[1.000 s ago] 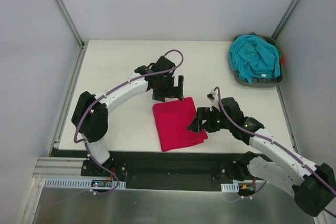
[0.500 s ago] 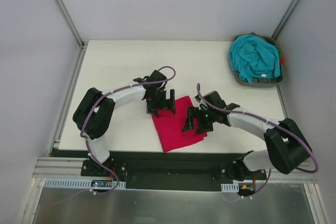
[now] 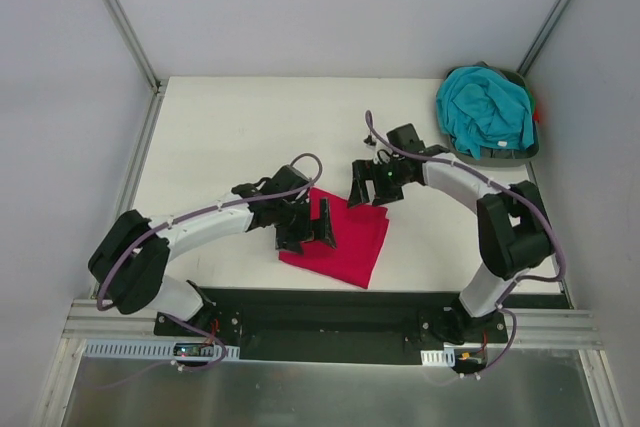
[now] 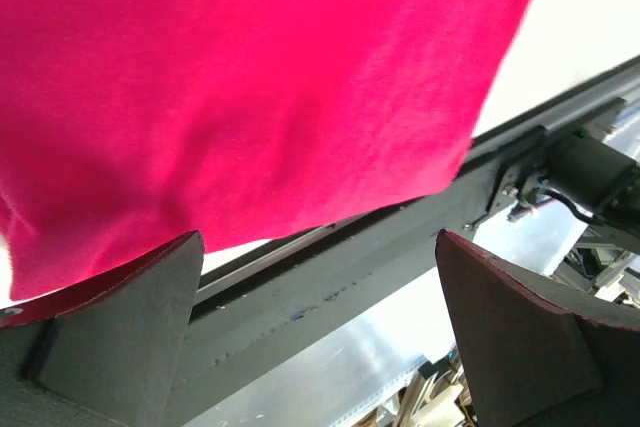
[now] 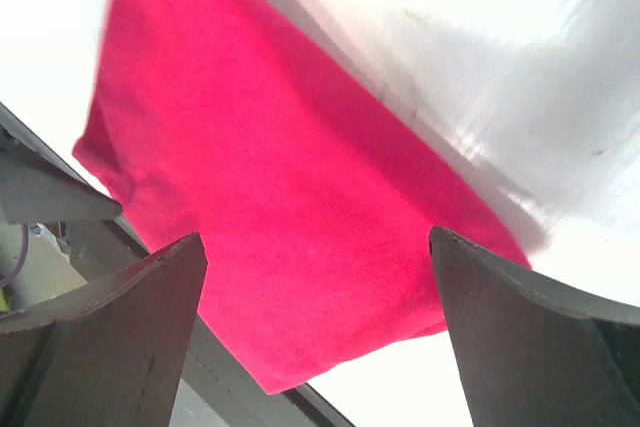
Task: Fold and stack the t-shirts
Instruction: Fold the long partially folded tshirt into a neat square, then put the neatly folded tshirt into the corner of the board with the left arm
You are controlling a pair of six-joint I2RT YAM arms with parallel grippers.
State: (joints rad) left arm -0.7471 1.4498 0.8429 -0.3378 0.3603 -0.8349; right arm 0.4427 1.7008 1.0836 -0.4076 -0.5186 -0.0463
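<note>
Folded red t-shirt (image 3: 345,242) lies flat near front edge of table (image 3: 220,137), left gripper (image 3: 308,231) over its left edge, right gripper (image 3: 370,189) at its far corner, both jaws spread; teal t-shirt (image 3: 485,107) heaped in tray (image 3: 492,156).

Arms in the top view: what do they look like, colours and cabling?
Left arm and right arm match: white link shells, black joints, a purple cable looping along each. Left pincer and right pincer are black, with dark-grey wedge fingers.
</note>
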